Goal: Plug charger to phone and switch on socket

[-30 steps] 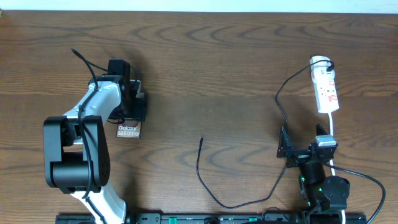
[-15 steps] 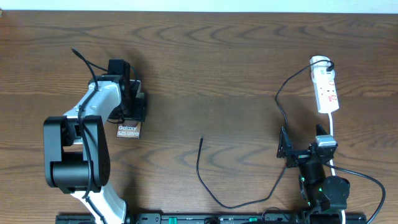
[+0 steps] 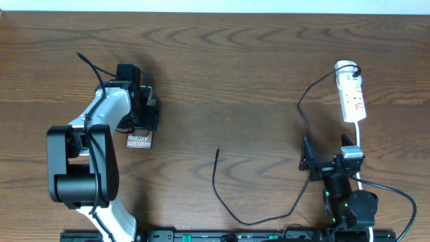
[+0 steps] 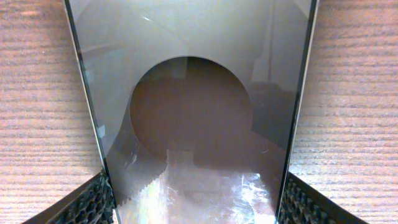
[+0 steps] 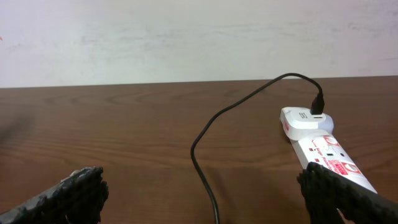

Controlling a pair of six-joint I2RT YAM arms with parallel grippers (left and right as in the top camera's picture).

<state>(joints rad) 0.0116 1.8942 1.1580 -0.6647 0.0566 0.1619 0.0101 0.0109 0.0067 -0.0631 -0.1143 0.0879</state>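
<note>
- Overhead view: the brown wooden table (image 3: 255, 54) fills the frame, with one arm on each side.
- I see the left arm (image 3: 87, 161), the biggest thing on it, reaching from the lower left edge up to the upper left.
- The left gripper (image 3: 138, 111) is down on the phone (image 3: 139, 140). Only the phone's end with the white lettering shows below it, left of centre.
- In the left wrist view the phone (image 4: 193, 112) runs up the middle of the frame, glossy, with a dark round patch. The ribbed black pads (image 4: 93, 202) lie against its two long edges at the lower corners, so I read this hand as pinching the phone.
- The right arm (image 3: 342, 195) sits folded at the lower right edge.
- The right gripper (image 5: 205, 198) is spread wide and holds nothing: in the right wrist view its fingers (image 5: 68, 196) sit at opposite lower corners.
- The socket (image 3: 353, 97) lies in the upper right, lengthwise up the frame, above the right arm and apart from it.
- The charger (image 3: 214, 176) runs from a white plug (image 5: 305, 119) at the socket's top end, curves left and down past the right arm, then loops along the bottom edge.
- Its plug tip (image 3: 218, 150) lies bare on the wood near the centre, well apart from the phone.
</note>
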